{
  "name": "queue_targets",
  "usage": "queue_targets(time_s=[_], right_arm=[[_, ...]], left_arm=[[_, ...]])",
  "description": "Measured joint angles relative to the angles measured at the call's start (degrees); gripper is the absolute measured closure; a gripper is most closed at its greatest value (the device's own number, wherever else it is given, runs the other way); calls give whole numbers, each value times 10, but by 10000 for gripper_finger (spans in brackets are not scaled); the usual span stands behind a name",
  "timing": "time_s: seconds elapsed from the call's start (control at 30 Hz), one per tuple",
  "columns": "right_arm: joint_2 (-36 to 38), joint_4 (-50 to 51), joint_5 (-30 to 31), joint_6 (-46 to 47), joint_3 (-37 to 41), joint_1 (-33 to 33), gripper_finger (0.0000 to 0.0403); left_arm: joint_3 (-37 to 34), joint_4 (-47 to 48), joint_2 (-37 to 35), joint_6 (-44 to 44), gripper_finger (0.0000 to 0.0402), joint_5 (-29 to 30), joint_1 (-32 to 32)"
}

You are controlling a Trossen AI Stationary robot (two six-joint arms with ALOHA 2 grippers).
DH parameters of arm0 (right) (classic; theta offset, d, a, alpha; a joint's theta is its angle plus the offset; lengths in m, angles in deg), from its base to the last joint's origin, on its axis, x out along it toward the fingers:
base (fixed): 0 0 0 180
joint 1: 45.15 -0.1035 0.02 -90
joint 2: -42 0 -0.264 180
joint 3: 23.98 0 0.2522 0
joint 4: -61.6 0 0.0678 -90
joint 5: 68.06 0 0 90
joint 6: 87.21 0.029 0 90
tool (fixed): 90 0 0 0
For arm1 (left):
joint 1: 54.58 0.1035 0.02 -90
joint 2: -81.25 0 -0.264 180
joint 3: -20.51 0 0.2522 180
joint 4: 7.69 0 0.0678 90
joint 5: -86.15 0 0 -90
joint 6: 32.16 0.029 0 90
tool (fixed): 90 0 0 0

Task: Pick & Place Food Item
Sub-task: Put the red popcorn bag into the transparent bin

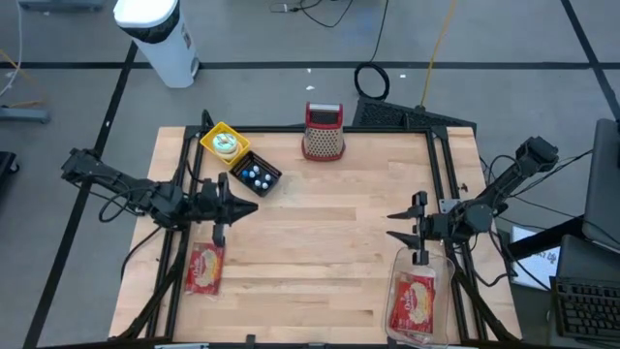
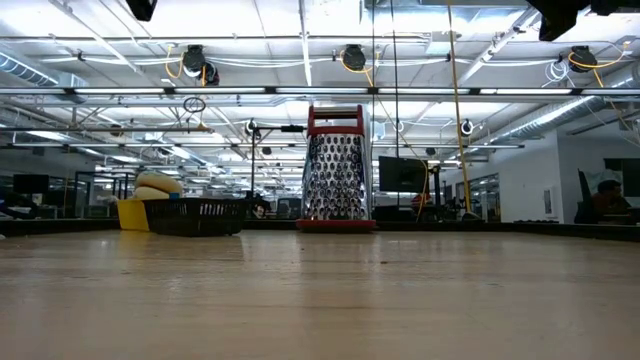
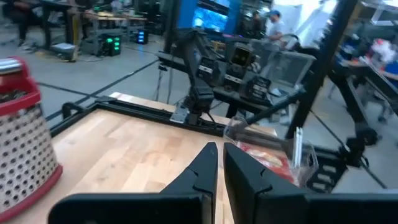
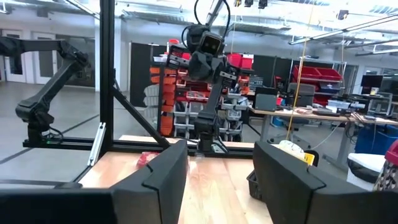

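A red food packet lies flat on the wooden table near its left front. A second red packet lies in a clear plastic container at the right front. In the left wrist view this container shows beyond my fingers. My left gripper hovers shut above the table, pointing level toward the right, past the far end of the left packet. My right gripper hovers open, pointing toward the left, just beyond the container's far end. Nothing is between its fingers.
A red-framed metal grater stands at the table's far edge. At the far left are a yellow bin and a black basket, each with small items inside. Bare wood lies between the two grippers. Black frame rails run along the table's sides.
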Motion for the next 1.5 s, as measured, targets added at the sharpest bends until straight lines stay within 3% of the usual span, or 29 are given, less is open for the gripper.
queue_targets(time_s=[0.2,0.3,0.57,0.67,0.87,0.97,1.17,1.37,1.5], right_arm=[[0,0,0,0,0,0,229],[0,0,0,0,0,0,231],[0,3,0,0,0,0,234],[0,5,0,0,0,0,234],[0,9,0,0,0,0,232],[0,10,1,0,0,0,232],[0,11,1,6,0,0,232],[0,14,2,8,0,0,232],[0,14,2,14,0,0,232]], left_arm=[[0,5,19,-47,373,31,1],[4,23,41,-51,351,20,-4],[37,154,104,-150,268,-136,-9],[39,264,121,-248,265,-157,-14],[38,555,174,-538,282,-172,-14],[37,627,201,-642,290,-194,-14],[37,638,263,-725,299,-280,-16],[37,616,334,-740,293,-304,-33],[37,617,373,-742,264,-304,-38]])
